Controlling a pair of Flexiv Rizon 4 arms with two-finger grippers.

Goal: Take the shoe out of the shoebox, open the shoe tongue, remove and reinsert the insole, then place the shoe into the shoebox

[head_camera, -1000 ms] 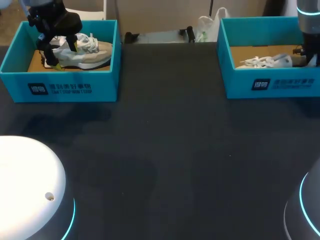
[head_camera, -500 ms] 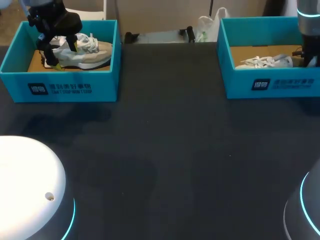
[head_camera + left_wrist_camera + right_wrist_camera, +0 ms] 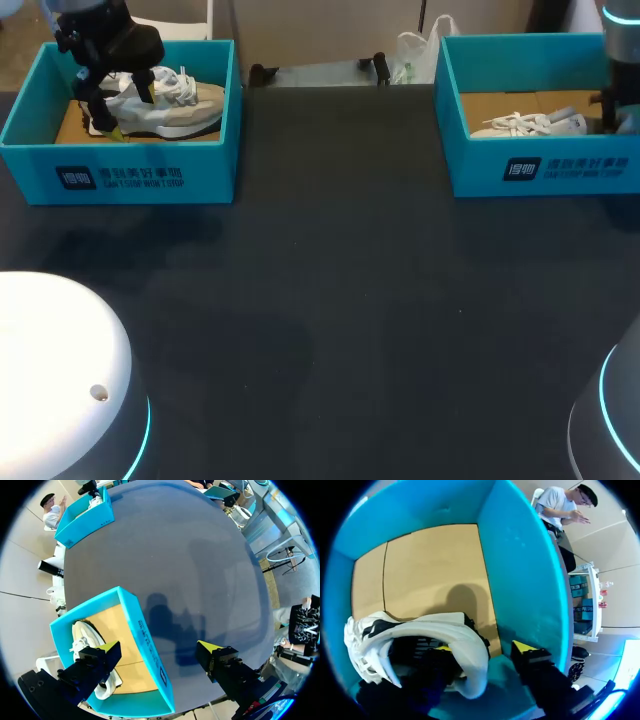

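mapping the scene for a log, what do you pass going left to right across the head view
left gripper → cream shoe → white shoe → right arm

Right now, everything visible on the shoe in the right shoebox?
The shoe is white to pale grey, fabric-like, with white laces and a dark lining. It sits in the teal shoebox on the brown cardboard floor, heel near one wall. The right gripper straddles the heel collar: one yellow tip inside the opening, the other outside with a gap showing, so it is open. The sole is hidden.
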